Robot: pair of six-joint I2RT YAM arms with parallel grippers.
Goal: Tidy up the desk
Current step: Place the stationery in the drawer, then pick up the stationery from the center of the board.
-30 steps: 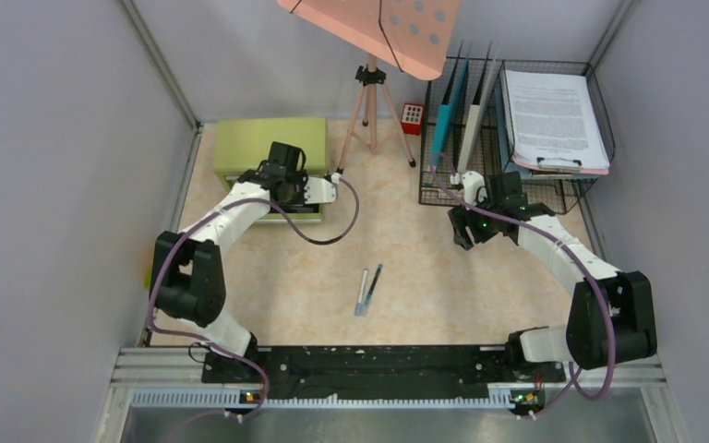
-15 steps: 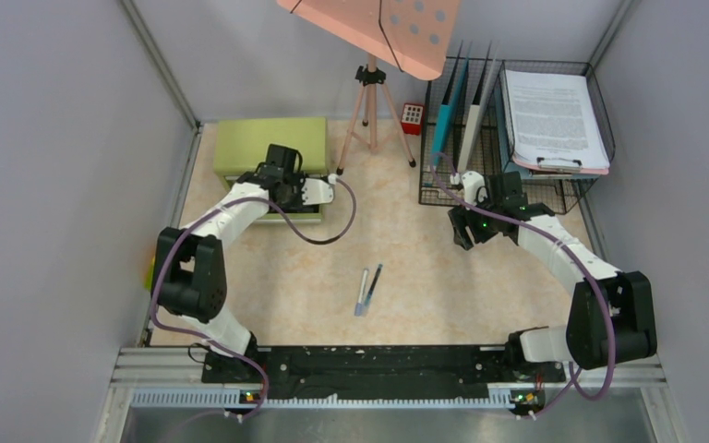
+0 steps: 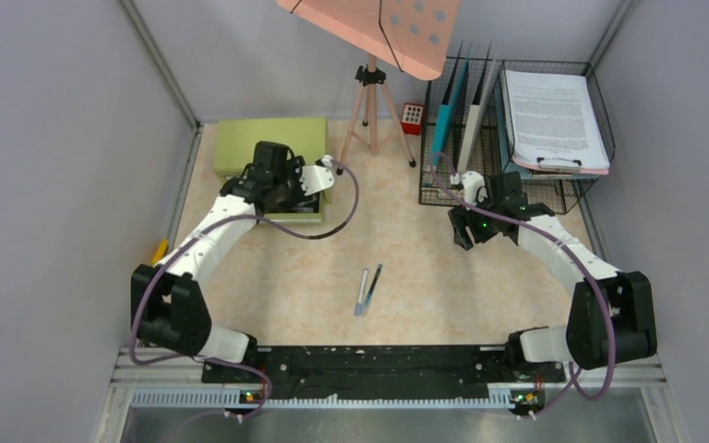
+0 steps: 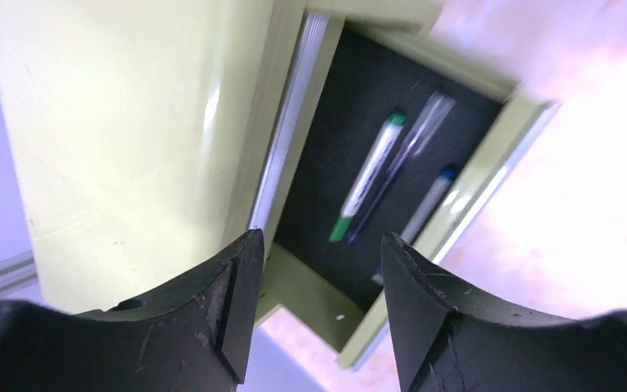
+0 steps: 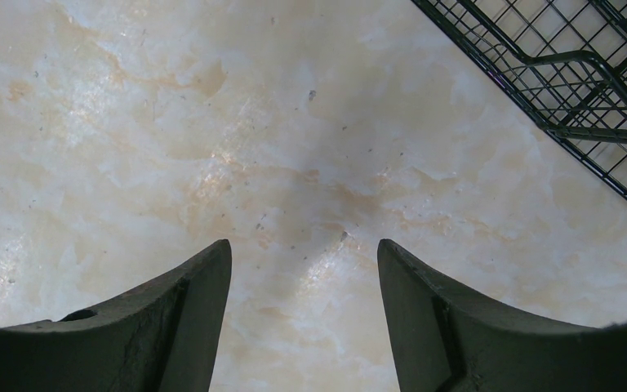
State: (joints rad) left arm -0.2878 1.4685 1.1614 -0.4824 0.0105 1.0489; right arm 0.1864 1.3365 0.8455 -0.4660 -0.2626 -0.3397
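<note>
In the top view two pens (image 3: pixel 366 290) lie on the desk (image 3: pixel 425 277) between the arms, pointing near-to-far; at the left wrist the left gripper (image 4: pixel 318 249) stands open and empty over the open drawer (image 4: pixel 326 139); at the right wrist the right gripper (image 5: pixel 304 249), also open and empty, seems slightly nearer to them.

Centre of the pale beige marbled desk (image 3: pixel 443 268) is passable, apart from two slim pens (image 3: pixel 367 289) lying side by side. Far left: olive-green drawer cabinet (image 3: pixel 268 137), with its open drawer (image 4: pixel 318 163) jutting out. Far middle: pink tripod stand (image 3: pixel 374 111). Far right: black wire-mesh rack (image 3: pixel 526 180). Grey walls (image 3: pixel 74 185) close both sides.
</note>
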